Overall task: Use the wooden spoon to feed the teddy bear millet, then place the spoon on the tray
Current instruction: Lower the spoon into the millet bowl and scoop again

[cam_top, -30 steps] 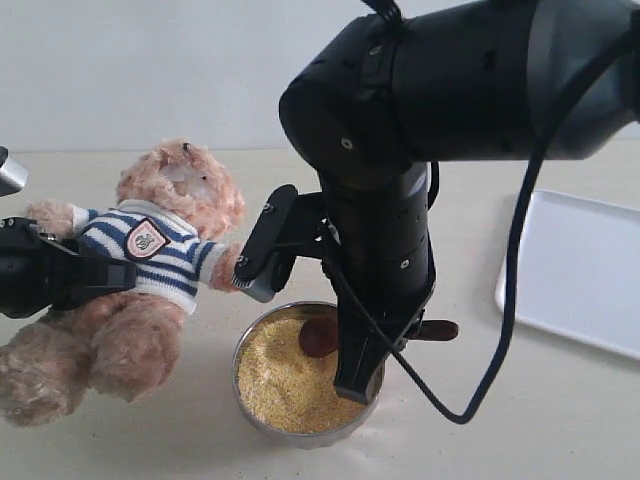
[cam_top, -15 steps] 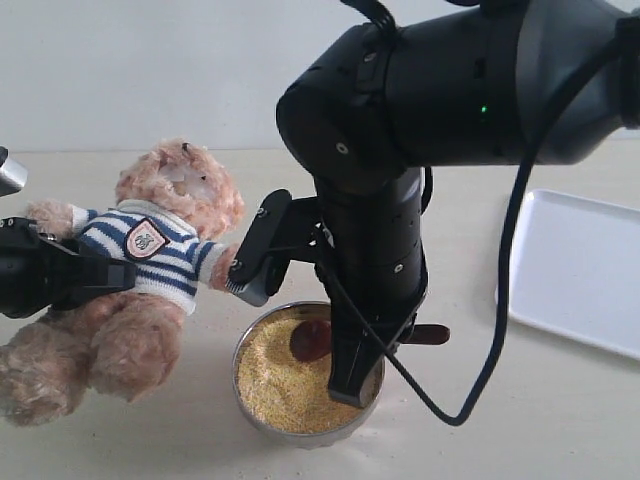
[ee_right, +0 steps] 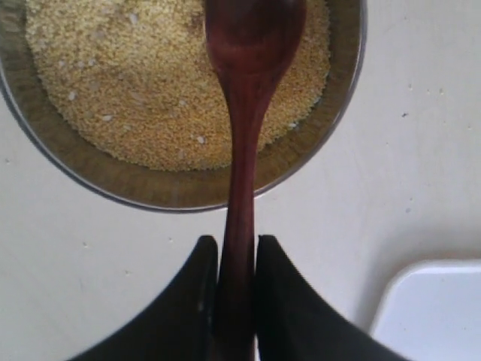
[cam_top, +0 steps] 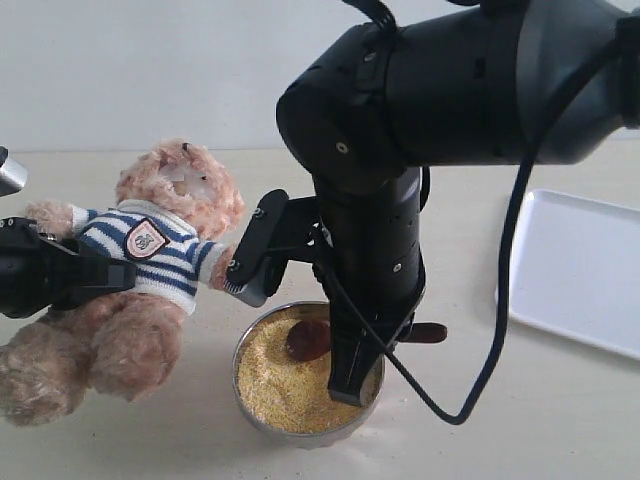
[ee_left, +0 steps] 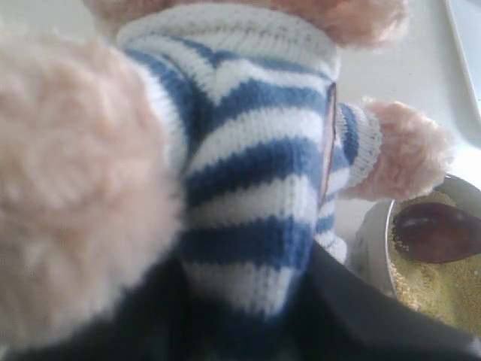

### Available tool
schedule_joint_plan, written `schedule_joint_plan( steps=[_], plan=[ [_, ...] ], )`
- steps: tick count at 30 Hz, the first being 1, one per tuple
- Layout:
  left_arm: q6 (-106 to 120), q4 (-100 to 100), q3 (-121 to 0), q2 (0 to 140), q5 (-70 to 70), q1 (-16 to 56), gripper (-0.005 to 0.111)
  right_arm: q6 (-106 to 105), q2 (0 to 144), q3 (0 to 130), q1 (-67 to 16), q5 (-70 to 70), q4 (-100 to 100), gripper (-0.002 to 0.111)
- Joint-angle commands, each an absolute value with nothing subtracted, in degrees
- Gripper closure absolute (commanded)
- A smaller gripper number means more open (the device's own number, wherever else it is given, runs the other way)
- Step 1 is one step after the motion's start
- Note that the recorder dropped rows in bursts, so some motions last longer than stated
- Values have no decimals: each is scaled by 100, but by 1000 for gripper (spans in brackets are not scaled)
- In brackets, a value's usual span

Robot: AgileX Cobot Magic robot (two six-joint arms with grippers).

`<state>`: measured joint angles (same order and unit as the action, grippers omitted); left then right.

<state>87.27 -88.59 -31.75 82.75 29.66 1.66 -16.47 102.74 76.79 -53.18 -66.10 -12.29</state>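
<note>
The teddy bear (cam_top: 165, 235) in its striped shirt sits tilted at the left, and my left gripper (cam_top: 105, 275) is shut on its torso. In the left wrist view the dark fingers (ee_left: 353, 301) flank the shirt (ee_left: 248, 188). A steel bowl (cam_top: 252, 400) of millet (cam_top: 275, 380) stands in front of the bear's paw. My right gripper (ee_right: 237, 252) is shut on the slim handle of the wooden spoon (ee_right: 248, 90). The spoon's round bowl (cam_top: 308, 340) lies low over the millet (ee_right: 143, 83). The white tray (cam_top: 580, 270) is at the right.
My bulky right arm (cam_top: 400, 120) hangs over the steel bowl and hides the table behind it. The tray's corner (ee_right: 436, 308) shows close to the right gripper. Bare beige tabletop (cam_top: 480, 440) lies between bowl and tray.
My right arm has shifted slightly left, carrying the spoon's bowl a little further left across the millet. The left gripper and the bear have not moved.
</note>
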Motion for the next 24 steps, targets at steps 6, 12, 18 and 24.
schedule_joint_plan(
  steps=[6,12,18,24],
  plan=[
    [8750,-8974,-3164,8268,3022,192,102,-1854,10268,7666,-5321,-6715,-1154,109],
    [8750,-8974,-3164,8268,3022,192,102,-2161,10268,7666,-5321,-6704,-854,109],
    [8750,-8974,-3164,8268,3010,192,102,-2241,10268,7666,-5321,-6604,-749,109],
    [8750,-8974,-3164,8268,3010,192,102,-2015,10268,7666,-5321,-6596,-1034,109]
  ],
)
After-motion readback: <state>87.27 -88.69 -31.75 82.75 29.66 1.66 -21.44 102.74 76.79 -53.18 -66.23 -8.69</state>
